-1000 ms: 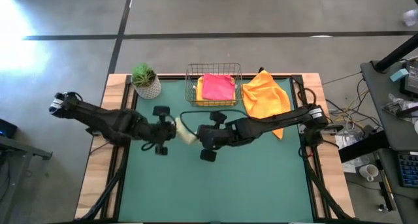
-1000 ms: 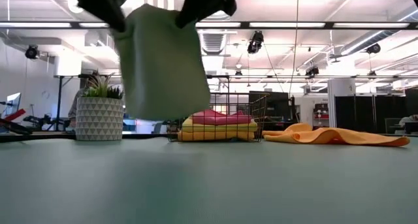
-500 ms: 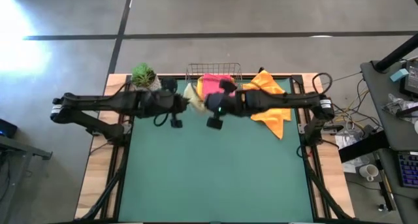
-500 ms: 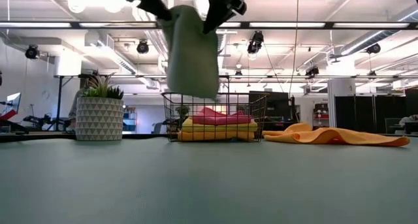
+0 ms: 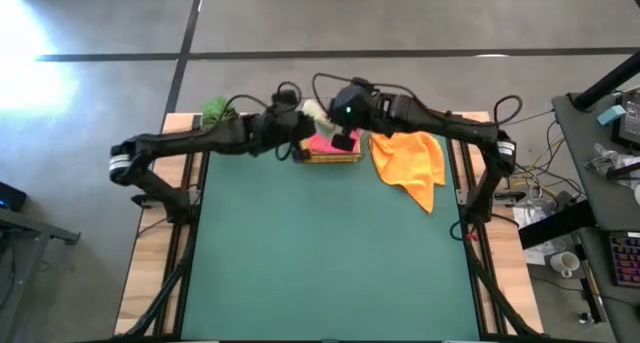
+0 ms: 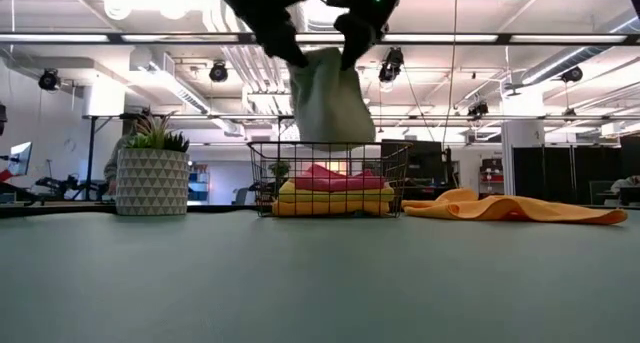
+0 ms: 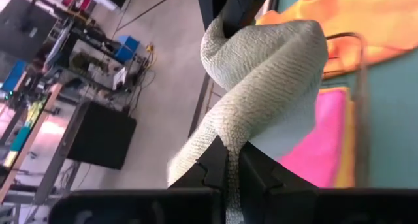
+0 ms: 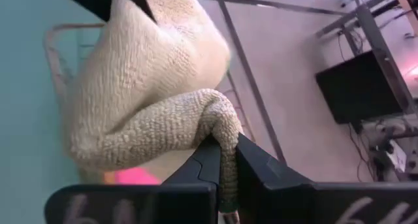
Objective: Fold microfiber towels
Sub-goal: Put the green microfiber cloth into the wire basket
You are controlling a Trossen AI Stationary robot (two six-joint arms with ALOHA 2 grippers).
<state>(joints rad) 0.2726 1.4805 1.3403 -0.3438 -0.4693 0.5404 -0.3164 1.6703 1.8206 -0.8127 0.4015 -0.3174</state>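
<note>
Sage green towel (image 6: 330,98) hangs folded above wire basket (image 6: 330,181) at desk (image 5: 330,253) far edge. Left claw (image 5: 297,125) clamped tight on one towel end, right claw (image 5: 335,111) clamped tight on other. Pink towel (image 5: 325,143) on yellow towel (image 6: 335,195) in basket; orange towel (image 5: 410,161) just beside basket on desk.

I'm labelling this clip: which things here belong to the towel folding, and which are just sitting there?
Job: sage towel held by left gripper and right gripper; pink towel; orange towel.
Bystanders: wire basket; potted plant.
</note>
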